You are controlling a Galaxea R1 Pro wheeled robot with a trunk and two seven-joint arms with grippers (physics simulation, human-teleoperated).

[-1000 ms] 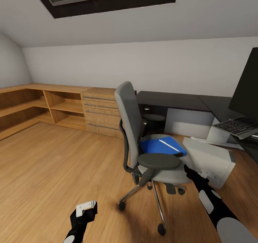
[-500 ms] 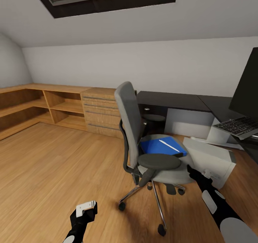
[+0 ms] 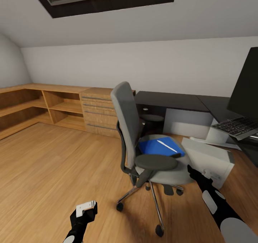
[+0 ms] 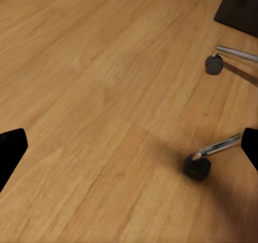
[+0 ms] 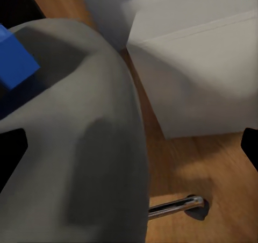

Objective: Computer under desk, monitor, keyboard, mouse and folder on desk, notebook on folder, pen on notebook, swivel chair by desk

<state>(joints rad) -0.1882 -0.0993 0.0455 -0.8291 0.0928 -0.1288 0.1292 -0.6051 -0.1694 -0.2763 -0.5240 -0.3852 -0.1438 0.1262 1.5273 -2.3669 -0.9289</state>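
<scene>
A bright blue folder lies flat on the seat of a grey swivel chair, with a slim white pen resting on top of it. The chair stands on the wooden floor in front of a black L-shaped bench, its backrest at the left of the seat and its chrome star base on casters. Just beside the chair, on the floor, sits a light grey computer tower. On the bench, at the far right of the head view, a wide black monitor stands with a grey keyboard in front of it, overhanging the bench edge. A light wooden drawer cabinet and open shelves run along the back wall. The right hand is at the front edge of the chair seat, its fingers spread apart. The left hand hangs low over bare floor, open as well.
</scene>
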